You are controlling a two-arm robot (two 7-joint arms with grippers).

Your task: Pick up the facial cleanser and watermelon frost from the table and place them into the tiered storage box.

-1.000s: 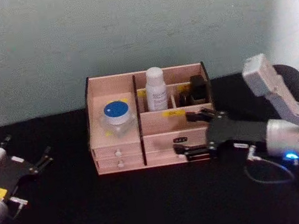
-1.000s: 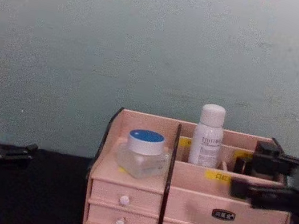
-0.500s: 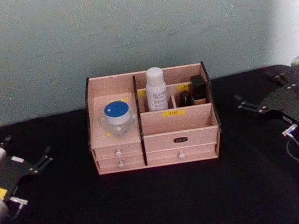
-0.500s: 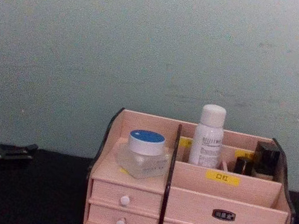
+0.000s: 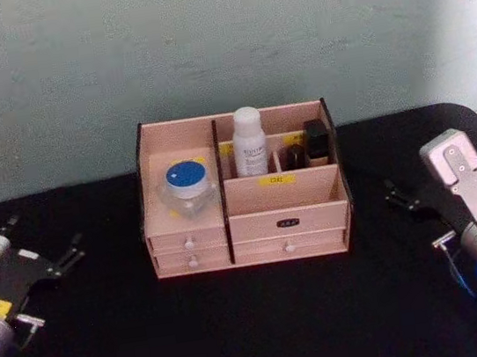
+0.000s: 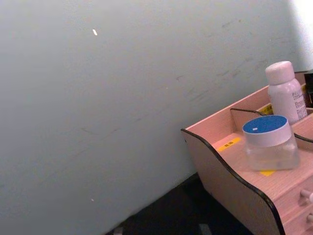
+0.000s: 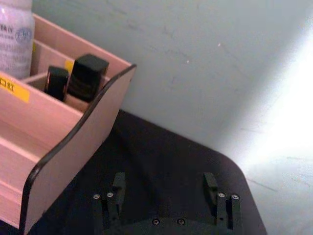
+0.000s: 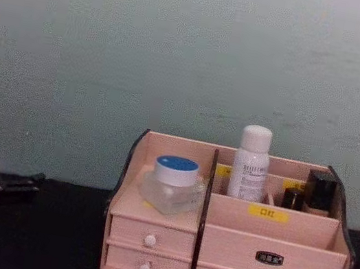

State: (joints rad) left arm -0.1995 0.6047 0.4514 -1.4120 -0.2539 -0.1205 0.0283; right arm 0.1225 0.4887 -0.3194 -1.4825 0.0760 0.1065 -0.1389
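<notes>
Fingers apart on right gripper (image 7: 166,196), left gripper (image 5: 55,262) prob. open too — cleanser (image 5: 249,141), frost jar (image 5: 187,186) in box (image 5: 289,221).

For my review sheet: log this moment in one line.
white cleanser bottle: in pink wooden organiser | blue-lidded jar: on its left shelf | left gripper, right gripper: open, apart

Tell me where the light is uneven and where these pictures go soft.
Head view: bright patch on the wall at upper right; the organiser looks soft. Right wrist view: glare washes out the wall on one side, beyond the open right hand. Chest view: even, dim light; the white bottle's print is too blurred to read.
</notes>
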